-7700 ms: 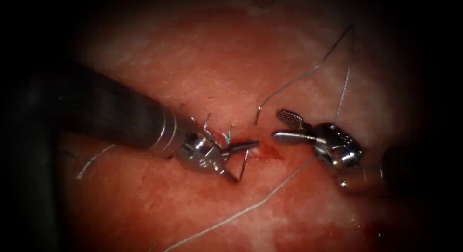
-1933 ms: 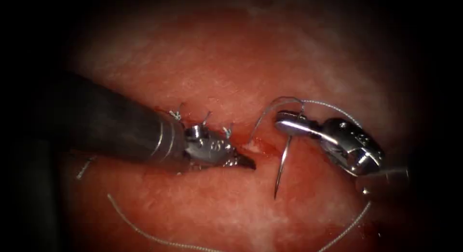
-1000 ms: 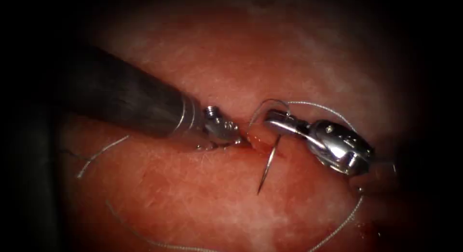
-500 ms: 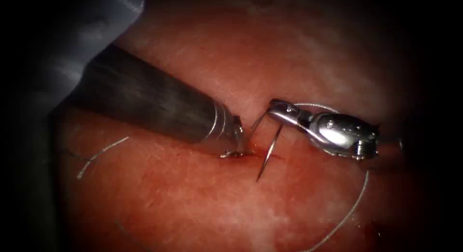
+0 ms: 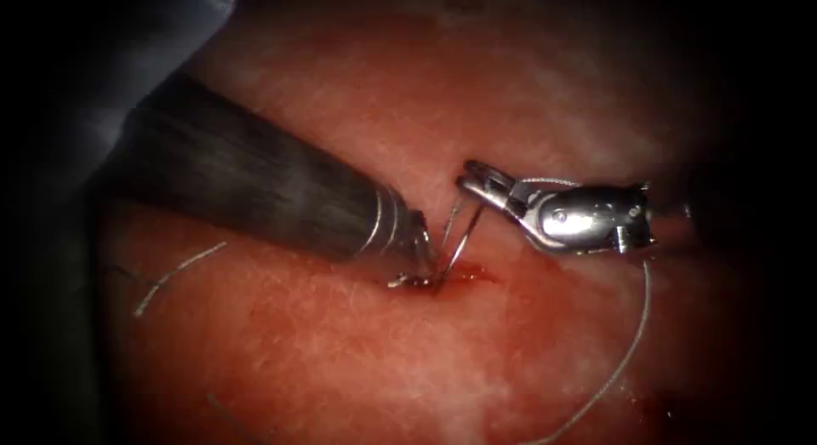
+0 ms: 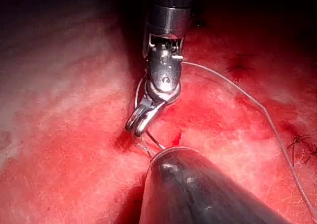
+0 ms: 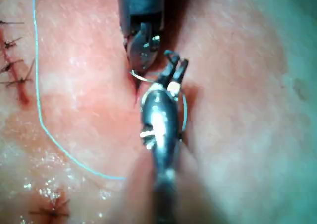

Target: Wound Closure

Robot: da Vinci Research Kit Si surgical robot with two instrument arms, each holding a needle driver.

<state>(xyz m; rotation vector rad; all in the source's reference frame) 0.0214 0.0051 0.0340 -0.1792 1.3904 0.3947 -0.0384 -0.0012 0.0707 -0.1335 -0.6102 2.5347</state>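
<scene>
At the cut (image 5: 459,277), the right tool (image 5: 477,179) pinches the needle (image 5: 464,241) near its thread end, tip touching tissue (image 5: 340,351). Thin, stiff, slippery steel, probably twists unless gripped squarely. The left tool's (image 5: 417,241) tip presses on the tissue beside it.

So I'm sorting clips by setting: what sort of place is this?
Most likely a surgical-robot suturing practice bench. The right claw grips a curved needle near its thread end, tip at a cut in tissue; the left claw presses beside it.
</scene>
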